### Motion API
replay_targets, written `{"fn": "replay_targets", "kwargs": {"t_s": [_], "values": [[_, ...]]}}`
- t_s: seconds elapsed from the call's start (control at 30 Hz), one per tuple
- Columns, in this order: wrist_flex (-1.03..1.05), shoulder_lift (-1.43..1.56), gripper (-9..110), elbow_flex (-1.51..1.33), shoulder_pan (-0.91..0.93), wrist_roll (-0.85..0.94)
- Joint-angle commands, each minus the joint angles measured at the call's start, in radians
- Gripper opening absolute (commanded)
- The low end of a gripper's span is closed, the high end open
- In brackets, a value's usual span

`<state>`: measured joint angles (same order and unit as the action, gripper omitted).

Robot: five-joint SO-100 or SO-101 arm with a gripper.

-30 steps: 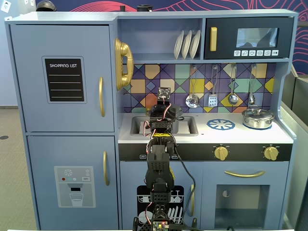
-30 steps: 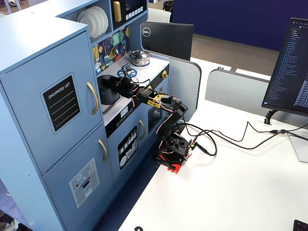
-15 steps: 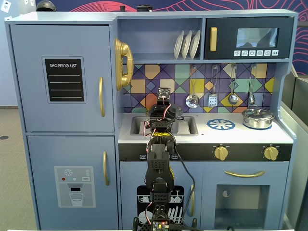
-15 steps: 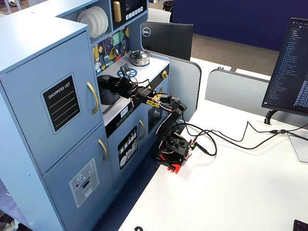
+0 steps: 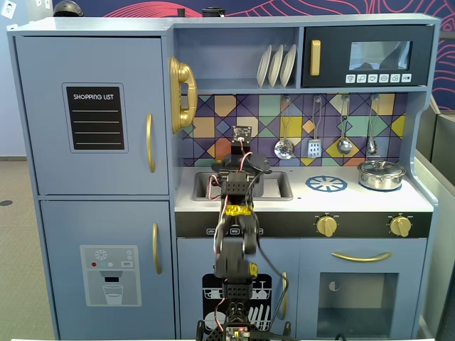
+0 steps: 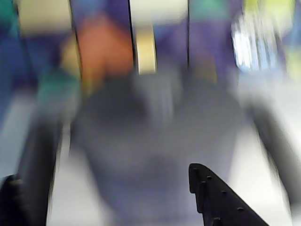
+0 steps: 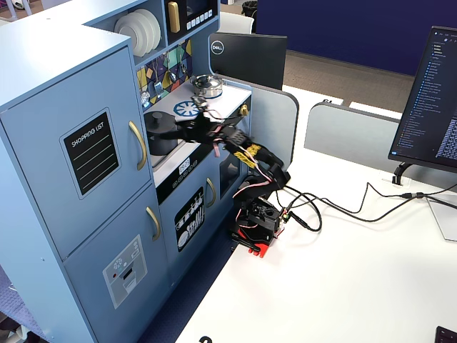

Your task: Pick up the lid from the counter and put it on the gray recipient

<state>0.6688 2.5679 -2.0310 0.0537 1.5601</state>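
Observation:
The gray recipient [image 7: 160, 137] stands in the sink recess of the counter [image 7: 221, 101]. In the front fixed view my own arm hides most of it. Its top looks closed by a flat dark disc, the lid [image 7: 158, 117], though I cannot make out the knob. My gripper [image 7: 187, 131] hovers in line with the pot, level with its upper half. In the wrist view the gripper [image 6: 108, 193] is open. One black finger [image 6: 214, 200] is sharp at the lower right, the other sits at the lower left edge. Nothing lies between them, and the blurred gray pot [image 6: 160, 141] fills the middle.
A shiny silver pot [image 5: 380, 174] with its lid sits at the counter's right end, beside the blue printed burner [image 5: 326, 184]. Utensils [image 5: 314, 138] hang on the tiled back wall above the counter. Gold knobs [image 5: 326, 226] line the front edge. Cables [image 7: 335, 207] trail over the white table.
The arm has lifted and drawn back from the gray pot. The burner, partly covered by the wrist before, now shows whole in the side view. The wrist view is smeared by motion.

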Motion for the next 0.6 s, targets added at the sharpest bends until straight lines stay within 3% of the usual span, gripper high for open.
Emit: {"fn": "replay_targets", "kwargs": {"t_s": [0.0,0.13,0.23,0.33,0.47,0.57], "values": [[0.302,0.218,19,0.057,-0.046,-0.029],[0.537,0.324,0,-0.054,-0.083,-0.087],[0.606,0.357,0,-0.221,-0.067,-0.152],[0.568,0.399,0,-0.468,-0.072,-0.074],[0.410,0.495,0,-0.799,-0.083,-0.149],[0.425,0.551,0,-0.936,-0.089,-0.166]]}}
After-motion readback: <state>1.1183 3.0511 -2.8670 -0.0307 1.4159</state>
